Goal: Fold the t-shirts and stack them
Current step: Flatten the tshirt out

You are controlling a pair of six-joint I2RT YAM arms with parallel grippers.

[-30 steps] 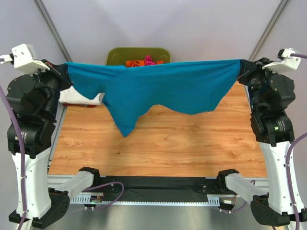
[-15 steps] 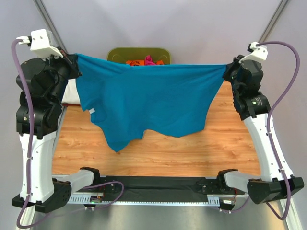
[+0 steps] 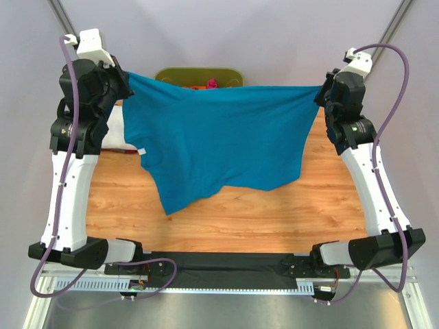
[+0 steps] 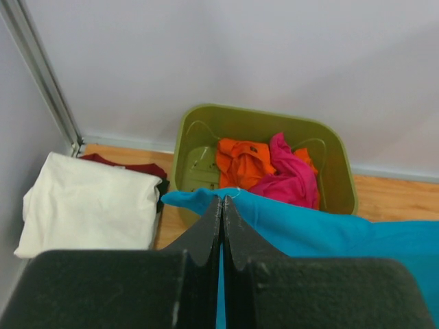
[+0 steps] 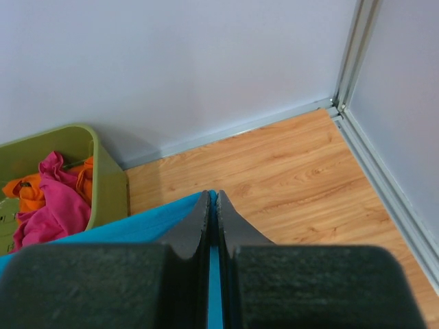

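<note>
Wood-grain table (image 3: 274, 219), pale walls all round, and the teal-blue t-shirt (image 3: 219, 144) hangs in the air over it like washing on a line. Left gripper (image 4: 221, 200) is pinched tight on one top corner around 10 o'clock, and right gripper (image 5: 212, 197) is clamped on the other around 2. Looks like the spread-out step, before any folding. Next move, I'd guess: lay it flat toward 6 without bunching the dangling tail. Folded white t-shirt (image 4: 89, 205) sits at 9, with the pink one (image 4: 291, 175) and orange one (image 4: 240, 161) in the olive tub (image 4: 195, 130) at 12.
</note>
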